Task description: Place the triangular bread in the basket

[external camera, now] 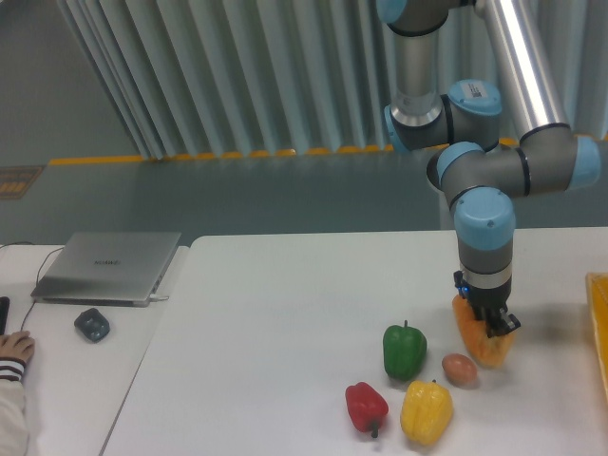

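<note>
Basket (600,328) at right edge of frame, only narrow yellow-orange strip visible, contents hidden; triangular bread (482,340), golden-orange wedge, lower right above counter (285,323) near brown egg (459,369), gripper (493,325) pinching it

Triangular bread (481,339): golden-orange. Basket (599,328): yellow-orange strip at the right edge. Gripper (491,323): black, blue spot near the wrist. Arm (484,204): grey links, light-blue joint caps, silver tube. Peppers: one green (404,350), one red (366,406), one yellow (425,411). Egg (459,368): brown. Table (285,323): white. Laptop (109,266): silver-grey. Wall (237,76): pale grey-blue vertical ribs; yellow stripe on floor.
</note>
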`<state>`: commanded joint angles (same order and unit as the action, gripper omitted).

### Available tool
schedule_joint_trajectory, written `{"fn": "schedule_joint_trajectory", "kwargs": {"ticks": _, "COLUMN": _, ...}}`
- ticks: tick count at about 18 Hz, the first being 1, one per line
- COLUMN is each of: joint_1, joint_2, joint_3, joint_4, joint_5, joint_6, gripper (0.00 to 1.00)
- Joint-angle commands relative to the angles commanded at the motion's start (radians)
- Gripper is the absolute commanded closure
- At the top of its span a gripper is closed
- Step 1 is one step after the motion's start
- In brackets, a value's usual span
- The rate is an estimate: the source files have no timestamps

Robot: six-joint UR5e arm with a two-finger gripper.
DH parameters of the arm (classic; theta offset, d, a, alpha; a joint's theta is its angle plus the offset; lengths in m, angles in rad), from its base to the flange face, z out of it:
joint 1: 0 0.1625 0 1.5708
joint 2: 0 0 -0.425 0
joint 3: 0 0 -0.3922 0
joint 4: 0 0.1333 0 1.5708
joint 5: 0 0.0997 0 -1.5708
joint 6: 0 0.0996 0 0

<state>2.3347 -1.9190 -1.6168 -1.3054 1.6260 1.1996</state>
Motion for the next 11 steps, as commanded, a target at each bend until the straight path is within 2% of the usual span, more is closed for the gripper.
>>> {"fn": "schedule_joint_trajectory", "kwargs": {"ticks": 6, "joint_1": 0.018, "joint_2": 0.018, "joint_3": 0.054, "joint_4": -0.04, "joint_5": -0.003, "joint_6": 0.012, "gripper": 1.0}}
{"fn": "schedule_joint_trajectory", "kwargs": {"ticks": 8, "joint_1": 0.038, "joint_2": 0.021, "joint_3": 0.092, "joint_4": -0.077, "joint_5": -0.008, "joint_6": 0.058, "gripper": 1.0}}
{"fn": "schedule_joint_trajectory", "kwargs": {"ticks": 11, "joint_1": 0.067, "joint_2": 0.031, "joint_3": 0.132, "joint_4": -0.08, "joint_5": -0.011, "joint_6": 0.113, "gripper": 1.0}}
